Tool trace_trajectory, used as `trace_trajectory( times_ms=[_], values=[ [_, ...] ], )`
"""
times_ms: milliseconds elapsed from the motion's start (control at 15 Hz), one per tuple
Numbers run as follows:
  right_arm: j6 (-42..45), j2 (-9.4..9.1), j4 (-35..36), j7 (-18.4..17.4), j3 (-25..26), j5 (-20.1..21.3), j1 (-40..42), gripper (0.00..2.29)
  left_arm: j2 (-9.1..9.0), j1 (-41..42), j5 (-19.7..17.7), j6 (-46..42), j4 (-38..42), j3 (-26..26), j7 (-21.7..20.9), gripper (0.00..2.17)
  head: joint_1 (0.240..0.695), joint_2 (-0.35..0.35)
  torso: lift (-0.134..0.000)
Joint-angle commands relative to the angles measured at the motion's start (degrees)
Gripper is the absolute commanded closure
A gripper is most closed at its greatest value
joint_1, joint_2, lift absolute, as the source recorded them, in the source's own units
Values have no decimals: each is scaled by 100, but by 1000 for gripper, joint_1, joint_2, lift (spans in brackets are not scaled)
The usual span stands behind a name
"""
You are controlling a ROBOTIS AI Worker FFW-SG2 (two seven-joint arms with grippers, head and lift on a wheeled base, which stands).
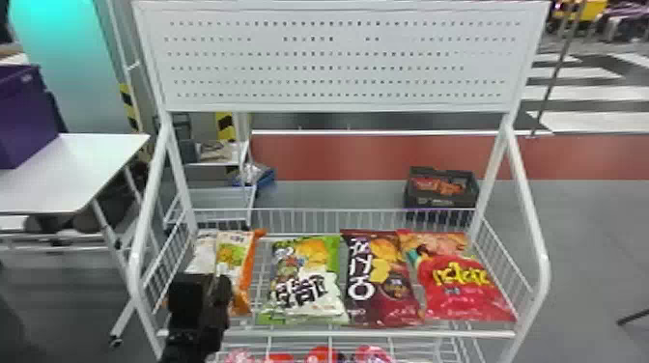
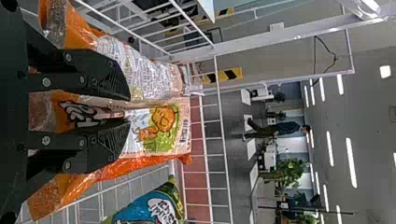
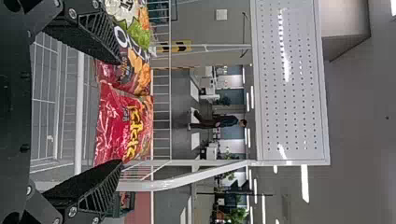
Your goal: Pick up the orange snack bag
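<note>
At the left end of the shelf in the head view, my left gripper (image 1: 200,299) is in front of the orange snack bag (image 1: 245,277), covering part of it. In the left wrist view, my left gripper (image 2: 128,111) has its fingers a narrow gap apart, with the printed front of the orange snack bag (image 2: 161,128) showing through and past the gap. Whether they touch it I cannot tell. Another orange-and-white bag (image 2: 140,70) stands beside it. My right gripper (image 3: 120,112) is wide open at the shelf's right end, nothing between its fingers.
A green-white bag (image 1: 309,280), a dark brown bag (image 1: 381,280) and a red bag (image 1: 463,285) lean in a row to the right. The wire shelf has a white front rail (image 1: 367,333), side frames and a perforated back panel (image 1: 338,58) above.
</note>
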State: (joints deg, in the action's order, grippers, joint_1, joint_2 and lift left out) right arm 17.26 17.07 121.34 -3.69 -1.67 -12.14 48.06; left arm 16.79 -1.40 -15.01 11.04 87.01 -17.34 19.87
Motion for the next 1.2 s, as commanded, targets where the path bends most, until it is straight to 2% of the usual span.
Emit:
trace_trajectory(
  times_ms=[0,133,600,867,1133],
  values=[
    [0,-2,-22,0,0,-7,-25,144,0,26,-10,0,9,3,8,1382,499,0,0],
    [-17,7,-22,0,0,-16,-42,144,0,61,-10,17,53,20,17,1517,499,0,0],
    [-53,15,-40,0,0,-25,-77,144,26,140,7,140,264,20,52,1517,499,0,0],
    [-70,33,-40,0,0,-25,-86,144,44,342,-37,158,809,38,122,1517,499,0,0],
    [-70,42,-49,0,0,-34,-104,144,97,896,-72,140,1608,214,193,1514,499,0,0]
  ],
)
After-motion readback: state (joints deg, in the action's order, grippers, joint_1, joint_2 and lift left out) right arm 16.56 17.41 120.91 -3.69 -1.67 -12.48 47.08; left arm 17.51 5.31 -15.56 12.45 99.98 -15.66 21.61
